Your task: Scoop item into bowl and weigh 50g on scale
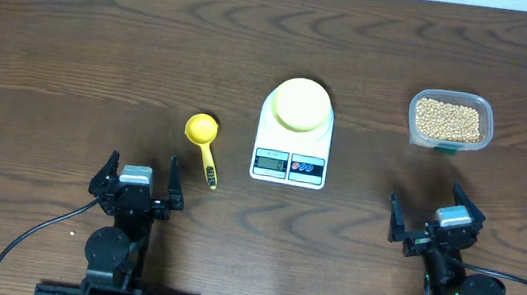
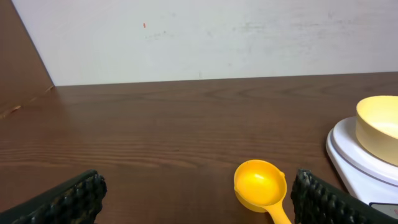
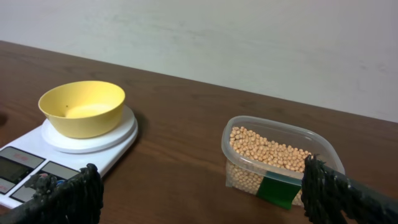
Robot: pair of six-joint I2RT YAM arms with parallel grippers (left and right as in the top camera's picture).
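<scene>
Filling a clear plastic tub (image 1: pixel 487 113), the beans (image 1: pixel 448 118) sit toward 2 o'clock on the wooden table (image 1: pixel 76 34), the heap reaching about halfway up the tub's walls. A green label shows on the tub's near side in the right wrist view.

At 9 o'clock from the tub and well apart from it, the pale yellow bowl (image 1: pixel 301 104) stands upright on the round platform of the white scale (image 1: pixel 288 171), near the middle of the table. The scale's display and two coloured buttons are at its 6 o'clock end; the readout is too small to read.

Just beside the scale at its 9 o'clock lies a bright yellow scoop (image 1: pixel 203 130), cup toward 12 o'clock and handle running toward 6 o'clock, touching neither scale nor bowl.

The left gripper (image 1: pixel 142 168) hangs at 7 o'clock on the table, just left of the scoop's handle, its jaws spread wide with nothing between them. The right gripper (image 1: pixel 428 203) hangs at 5 o'clock, at 6 o'clock from the tub, jaws likewise spread wide and holding nothing.
</scene>
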